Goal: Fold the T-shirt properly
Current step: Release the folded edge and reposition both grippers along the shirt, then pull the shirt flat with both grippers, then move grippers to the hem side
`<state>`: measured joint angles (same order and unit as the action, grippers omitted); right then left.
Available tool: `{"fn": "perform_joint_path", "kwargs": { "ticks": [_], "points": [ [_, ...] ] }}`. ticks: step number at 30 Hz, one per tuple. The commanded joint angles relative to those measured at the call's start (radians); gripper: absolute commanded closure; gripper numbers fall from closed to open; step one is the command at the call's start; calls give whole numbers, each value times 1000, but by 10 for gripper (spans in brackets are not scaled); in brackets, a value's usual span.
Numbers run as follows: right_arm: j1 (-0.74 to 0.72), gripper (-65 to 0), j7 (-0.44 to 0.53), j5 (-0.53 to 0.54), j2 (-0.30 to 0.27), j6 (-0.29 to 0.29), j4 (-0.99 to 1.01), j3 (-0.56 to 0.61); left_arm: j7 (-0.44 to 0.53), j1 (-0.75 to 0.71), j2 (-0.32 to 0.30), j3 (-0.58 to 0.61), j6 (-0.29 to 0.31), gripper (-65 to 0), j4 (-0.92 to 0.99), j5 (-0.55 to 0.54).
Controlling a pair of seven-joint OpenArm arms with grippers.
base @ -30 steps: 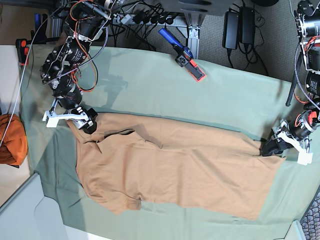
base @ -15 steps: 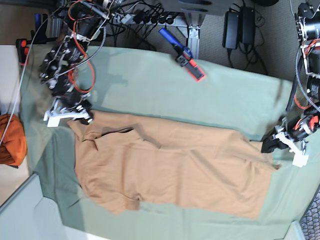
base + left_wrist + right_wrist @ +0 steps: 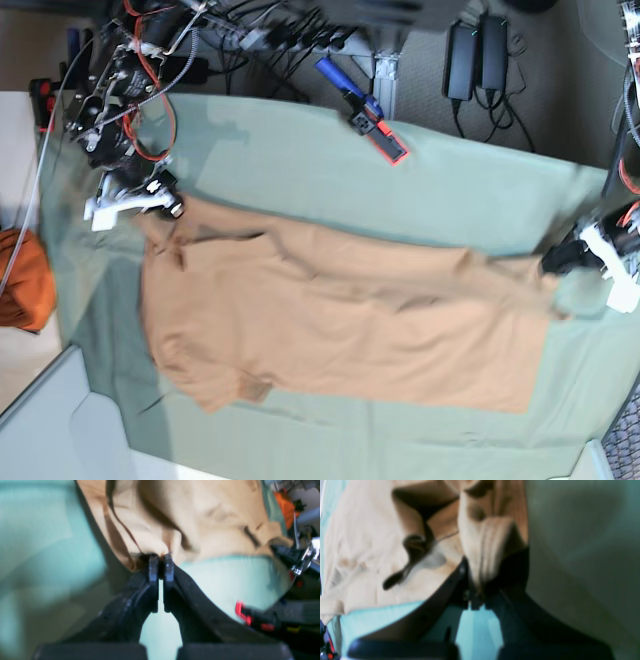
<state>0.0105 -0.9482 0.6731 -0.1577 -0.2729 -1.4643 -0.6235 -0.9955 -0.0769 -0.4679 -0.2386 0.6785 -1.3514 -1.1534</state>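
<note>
Spread but rumpled, tan T-shirt (image 3: 330, 320), no print readable; pinched at corners by left claw (image 3: 160, 562) and right claw (image 3: 476, 590).

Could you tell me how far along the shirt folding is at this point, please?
Early. Done: the T-shirt lies spread on the green cloth. In hand: the left claw and right claw are each shut on an edge of it at opposite ends. Left: every fold; none shows yet.

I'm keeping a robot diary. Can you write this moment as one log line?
left gripper: shut on T-shirt edge | right gripper: shut on T-shirt | phase: stretching
</note>
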Motion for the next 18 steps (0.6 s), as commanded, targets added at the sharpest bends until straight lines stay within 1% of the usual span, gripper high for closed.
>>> {"fn": "perform_joint_path", "kwargs": {
  "ticks": [1, 5, 10, 13, 18],
  "points": [
    [4, 0, 0, 8, -14, -101, -26, -3, 10, -7, -20, -5, 20, 0, -32, -18],
    [48, 0, -18, 8, -14, -101, -72, -3, 3, -61, -20, -25, 20, 0, -75, -18],
    [128, 0, -20, 16, -24, -101, -140, -3, -13, -140, -20, -123, 20, 0, -107, -34],
    [159, 0, -22, 20, -49, -101, -167, -3, -38, -177, -27, -175, 20, 0, -122, -69],
    [204, 0, -22, 23, -110, -101, -185, -3, -38, -259, -34, -215, 20, 0, -169, -84]
  ]
}}
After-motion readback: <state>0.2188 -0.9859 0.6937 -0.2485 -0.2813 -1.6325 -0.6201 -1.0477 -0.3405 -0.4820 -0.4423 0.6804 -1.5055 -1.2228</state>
